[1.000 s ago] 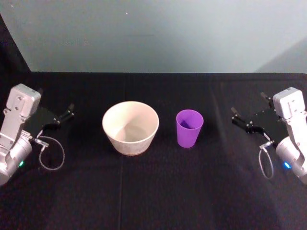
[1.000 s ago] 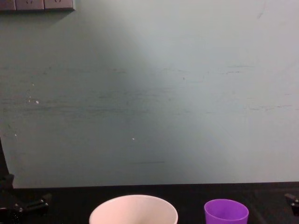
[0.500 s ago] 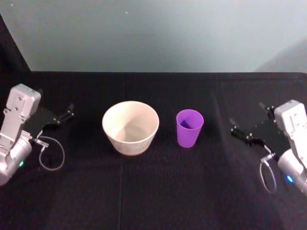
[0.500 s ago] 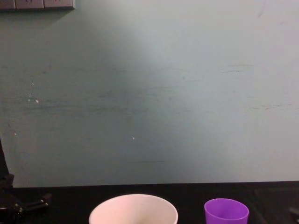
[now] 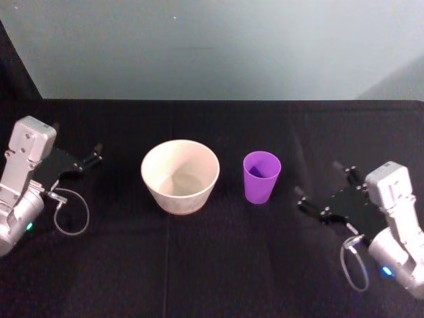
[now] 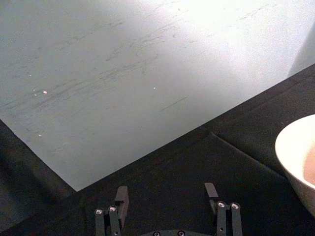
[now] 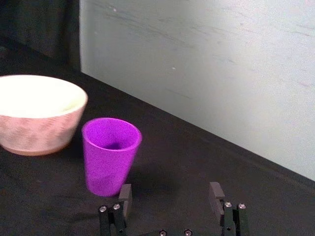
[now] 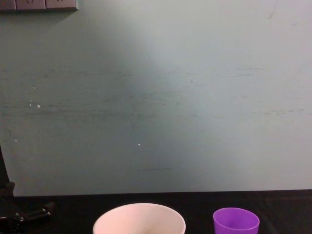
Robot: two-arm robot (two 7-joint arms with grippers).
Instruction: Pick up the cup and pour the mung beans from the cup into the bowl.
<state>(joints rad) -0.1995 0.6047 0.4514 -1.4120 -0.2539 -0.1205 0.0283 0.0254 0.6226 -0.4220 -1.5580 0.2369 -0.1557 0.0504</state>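
The cup [image 5: 262, 177] stood upright near the middle of the counter [image 5: 218, 265], just beside the bowl [image 5: 179, 197] on its right and not touching it. The right claw [image 5: 317, 180] hung empty toward the counter's right edge, jaws spread wide and facing the cup. The left claw [image 5: 96, 154] sat parked, open and empty, by the left edge. The cup looked light, smooth and tapered, so likely slippery and a little squashy. A side grip around mid-wall, below the rim, seemed safest.
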